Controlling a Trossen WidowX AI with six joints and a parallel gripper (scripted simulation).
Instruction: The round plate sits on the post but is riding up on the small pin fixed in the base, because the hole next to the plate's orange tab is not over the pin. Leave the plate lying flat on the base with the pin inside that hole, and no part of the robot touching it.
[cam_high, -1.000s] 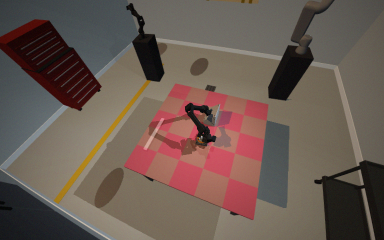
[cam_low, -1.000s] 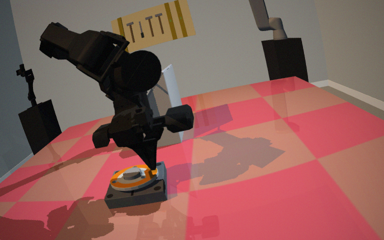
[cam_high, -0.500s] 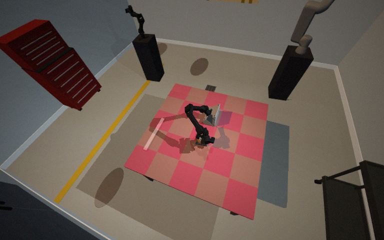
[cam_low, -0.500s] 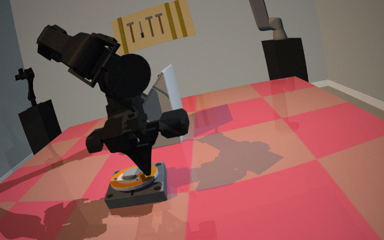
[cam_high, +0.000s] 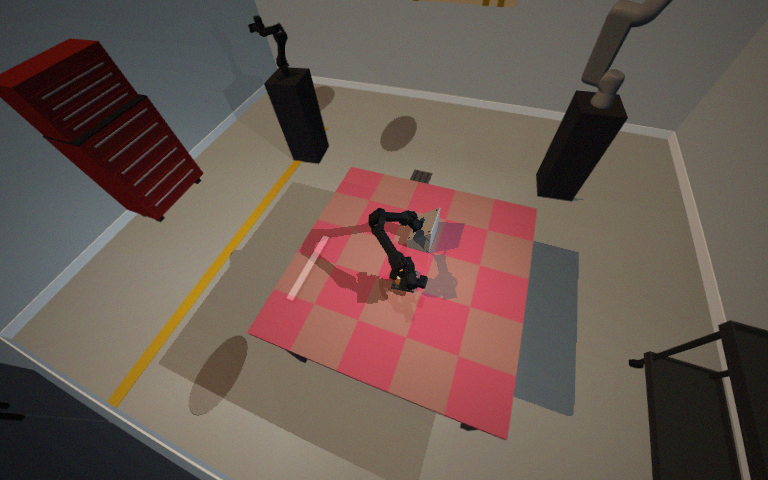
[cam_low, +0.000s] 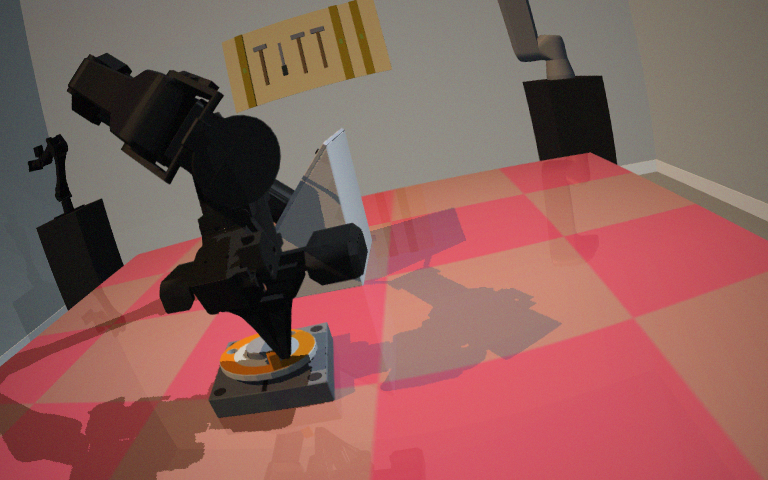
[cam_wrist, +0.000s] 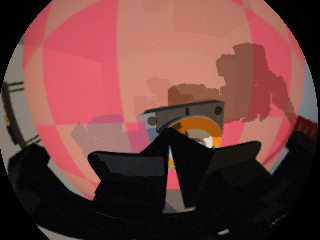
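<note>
Nearest the onlooker, toward the near-left part of the checkered bench (cam_low: 566, 362), stands the dark square base (cam_low: 270, 392), with bolt holes at its corners. On it lies the round plate (cam_low: 249, 365), an orange ring around a pale centre where the post (cam_low: 256, 352) rises. The plate looks slightly tilted, which suggests it is riding on the pin; the pin and the hole beside the orange tab (cam_low: 278, 362) cannot be made out from here.

Directly above, the gripper (cam_low: 279, 349) points down with its jaws drawn together into a single narrow wedge, holding nothing. The tip meets the plate's near-right rim, apparently at or just beside the tab, as a pushing tool rather than a clamp. The wrist view shows the same arrangement: the closed fingers cover the near part of the orange ring, with the base's far edge beyond them.

Progress, as a judgement: the approach is done and contact appears made. Still outstanding are the turn of the plate about the post until the hole reaches the pin, the drop to flat, and the withdrawal of the arm so that nothing touches the plate.

Farther back, near the bench's middle, a grey wedge-shaped block (cam_low: 334, 209) stands behind the arm. Beyond the far edge are dark pedestals and a tool board on the wall.
</note>
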